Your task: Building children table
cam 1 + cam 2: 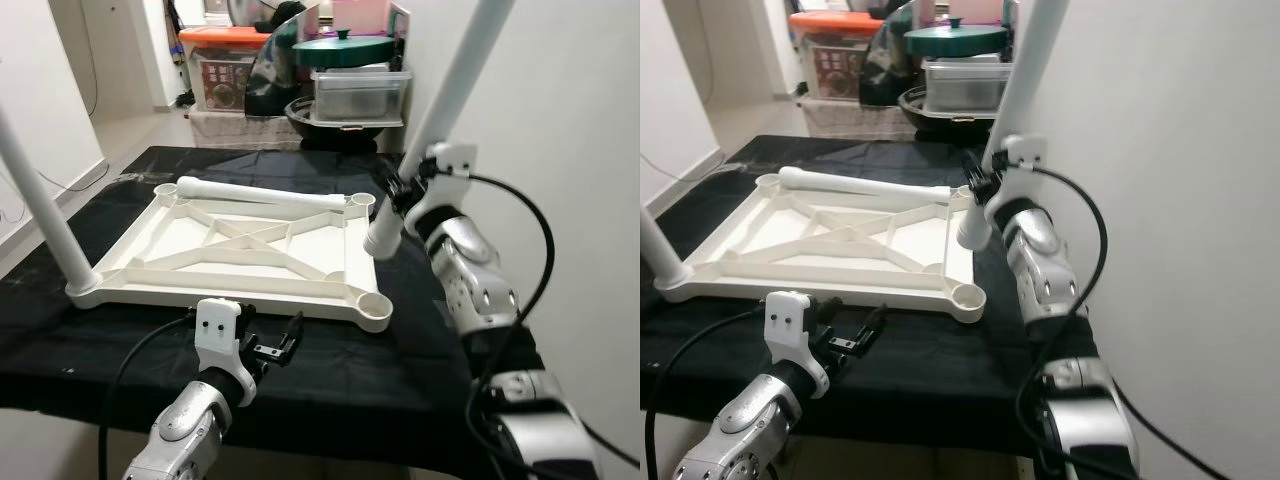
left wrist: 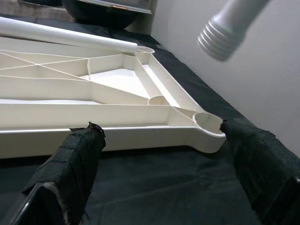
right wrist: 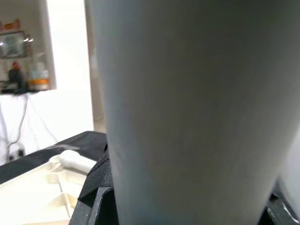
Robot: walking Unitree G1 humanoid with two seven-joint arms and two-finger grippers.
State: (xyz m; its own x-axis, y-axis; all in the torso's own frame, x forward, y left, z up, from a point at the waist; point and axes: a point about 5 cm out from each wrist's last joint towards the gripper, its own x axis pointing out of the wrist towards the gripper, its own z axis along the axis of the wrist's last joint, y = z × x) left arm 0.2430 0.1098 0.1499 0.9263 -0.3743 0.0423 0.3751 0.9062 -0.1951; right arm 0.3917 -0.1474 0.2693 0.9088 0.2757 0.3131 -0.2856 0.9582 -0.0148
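Assembly midway: right gripper [image 1: 402, 192] clamps a white leg [image 1: 440, 110] above the upturned tabletop [image 1: 240, 250]; left gripper [image 1: 270, 345] hovers open. Next, seat the leg's threaded end in the near corner socket [image 1: 372, 302].

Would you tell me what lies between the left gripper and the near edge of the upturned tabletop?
Only bare black cloth lies between the open left gripper and the tabletop, as the left eye and left wrist views show.
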